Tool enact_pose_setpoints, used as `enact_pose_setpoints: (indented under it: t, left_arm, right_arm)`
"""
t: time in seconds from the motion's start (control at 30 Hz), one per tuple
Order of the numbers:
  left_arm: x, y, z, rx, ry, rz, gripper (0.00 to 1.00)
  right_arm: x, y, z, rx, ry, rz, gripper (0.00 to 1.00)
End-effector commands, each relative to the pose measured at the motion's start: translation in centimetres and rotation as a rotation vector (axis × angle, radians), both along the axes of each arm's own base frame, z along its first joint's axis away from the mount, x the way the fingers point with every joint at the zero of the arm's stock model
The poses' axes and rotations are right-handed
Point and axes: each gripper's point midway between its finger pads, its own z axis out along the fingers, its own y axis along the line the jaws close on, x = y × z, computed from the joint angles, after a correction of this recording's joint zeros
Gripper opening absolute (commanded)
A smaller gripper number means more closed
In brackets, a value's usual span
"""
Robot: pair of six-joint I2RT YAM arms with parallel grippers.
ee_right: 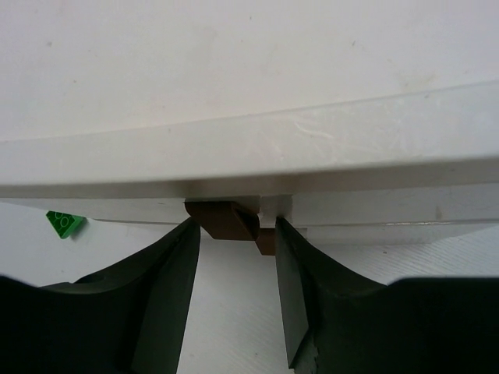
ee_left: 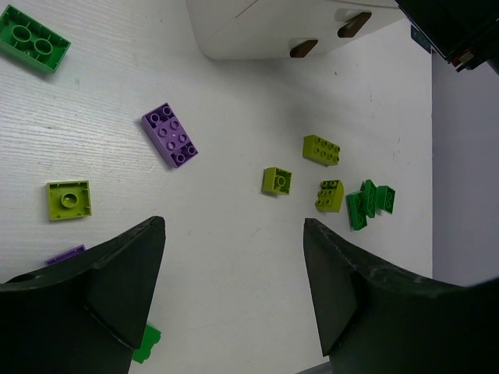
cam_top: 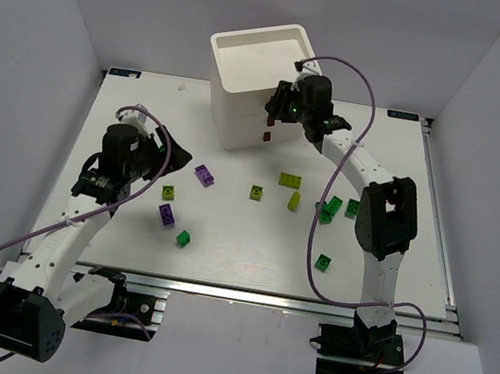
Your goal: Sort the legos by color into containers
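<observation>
**Light bricks loose on the table, right claw at a drawer handle**

The legos are small, hard, glossy plastic. I judge them very light and stiff, not fragile, but apt to skid or tip if a finger lands off-centre. The flat side walls give the best hold, with one pad on each, rather than the studded top.

Nearest the arms lie a green lego (cam_top: 184,238) left of centre and another green one (cam_top: 324,262) to the right. Just beyond are a purple lego (cam_top: 167,214) and a yellow-green lego (cam_top: 168,193). All of these sit well apart, so each is easy to straddle.

The left claw (ee_left: 234,234) hangs over this left group, spread wide with nothing between its fingers.

Farther on lie a second purple brick (ee_left: 170,135) and three yellow-green ones around mid-table. To the right, a green cluster (cam_top: 328,208) has its pieces touching or nearly so, and picking one may nudge its neighbours. The right arm's cable (cam_top: 308,235) loops above that side and could get in the way.

Farthest back is the drawer unit (cam_top: 234,108), with its tray (cam_top: 224,41) on top and every drawer shut. No bricks are visible in the tray. The right claw (ee_right: 234,234) has a finger on either side of a brown handle (ee_right: 226,220), with a second handle just below. I cannot tell whether it is clenched on the handle or only straddling it. The handle is a small, stiff tab, and the light unit may slide when pulled.
</observation>
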Motion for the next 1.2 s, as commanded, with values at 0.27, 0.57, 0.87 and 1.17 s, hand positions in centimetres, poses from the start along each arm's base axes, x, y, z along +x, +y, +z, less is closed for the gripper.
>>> enact_pose_setpoints:
  t: [0.27,0.57,0.87,1.17]
  left_arm:
    - [0.3,0.0,-0.1,-0.016,-0.016,0.007,0.81]
    - [0.2,-0.3,-0.2,-0.019,-0.015,-0.004,0.81]
    - [0.2,-0.4,-0.8,-0.022,0.001,-0.006,0.81]
    - [0.4,0.2,-2.7,0.021,0.082,0.024,0.84]
  right_arm:
    - [2.0,0.0,8.9,0.095,-0.23,-0.044,0.27]
    - [1.5,-0.8,8.3,0.08,-0.22,-0.051,0.0]
    - [-2.6,-2.8,7.6,0.058,-0.196,-0.012,0.0]
    - [-7.9,-5.0,5.5,0.027,-0.134,0.04,0.0]
